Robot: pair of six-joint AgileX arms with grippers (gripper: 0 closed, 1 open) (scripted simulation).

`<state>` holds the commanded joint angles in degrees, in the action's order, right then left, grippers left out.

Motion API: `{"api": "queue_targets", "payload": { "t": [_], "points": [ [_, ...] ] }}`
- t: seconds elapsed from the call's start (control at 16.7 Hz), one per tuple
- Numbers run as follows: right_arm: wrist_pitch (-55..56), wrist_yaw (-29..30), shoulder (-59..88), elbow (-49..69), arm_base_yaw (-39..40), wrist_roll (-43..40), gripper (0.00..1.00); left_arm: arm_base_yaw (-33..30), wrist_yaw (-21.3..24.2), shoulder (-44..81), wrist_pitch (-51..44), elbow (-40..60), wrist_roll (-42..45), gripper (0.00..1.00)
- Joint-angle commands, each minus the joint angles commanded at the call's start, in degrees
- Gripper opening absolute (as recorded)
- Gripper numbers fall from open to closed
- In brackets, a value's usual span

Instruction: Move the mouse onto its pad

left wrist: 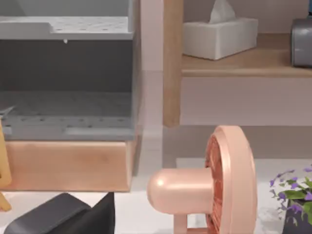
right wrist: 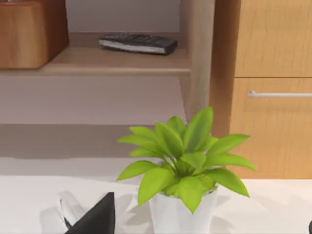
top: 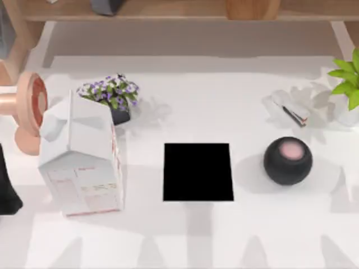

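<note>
1. Two AgileX arms sit low at the table's near corners. The left arm (top: 7,188) is a dark shape at the top view's left edge, at 9 o'clock from the pad. The left gripper (left wrist: 85,214) and the right gripper (right wrist: 97,219) each show as dark parts at the edge of their own wrist views. I cannot tell whether either pincer is open or closed.
2. Flat on the white table (top: 185,241), the pad (top: 198,171) lies near the middle, its black top bare. I cannot tell where the mouse lies.
3. At 9 o'clock from the pad, apart from it, stands a white carton (top: 81,162). At 3 o'clock, also apart, rests a black ball with a pink top (top: 288,161).
4. Farther back, at 10 o'clock, a pot of purple flowers (top: 111,94) stands just behind the carton. A pink fan (top: 28,109) stands at the left edge.
5. At 2 o'clock lies a small white and grey object (top: 291,109). A green plant in a white pot (right wrist: 180,165) stands at the right edge.
6. Farthest off runs a wooden shelf (top: 179,11), bearing a tissue box (left wrist: 219,34) and a dark remote (right wrist: 139,43).
</note>
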<state>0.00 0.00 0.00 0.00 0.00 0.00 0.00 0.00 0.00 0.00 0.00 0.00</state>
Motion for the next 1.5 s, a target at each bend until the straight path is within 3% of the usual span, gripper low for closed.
{"api": "queue_targets", "payload": {
  "t": [0.42, 1.08, 1.5],
  "points": [
    [0.0, 0.0, 0.0, 0.0, 0.0, 0.0, 1.0, 1.3, 0.0, 9.2, -7.4, 7.9, 0.8, 1.0],
    [0.0, 0.0, 0.0, 0.0, 0.0, 0.0, 1.0, 7.2, 0.0, 65.8, -43.8, 42.8, 4.7, 1.0],
    [0.0, 0.0, 0.0, 0.0, 0.0, 0.0, 1.0, 10.1, -0.2, 88.7, -58.8, 59.6, 6.2, 1.0]
  ]
}}
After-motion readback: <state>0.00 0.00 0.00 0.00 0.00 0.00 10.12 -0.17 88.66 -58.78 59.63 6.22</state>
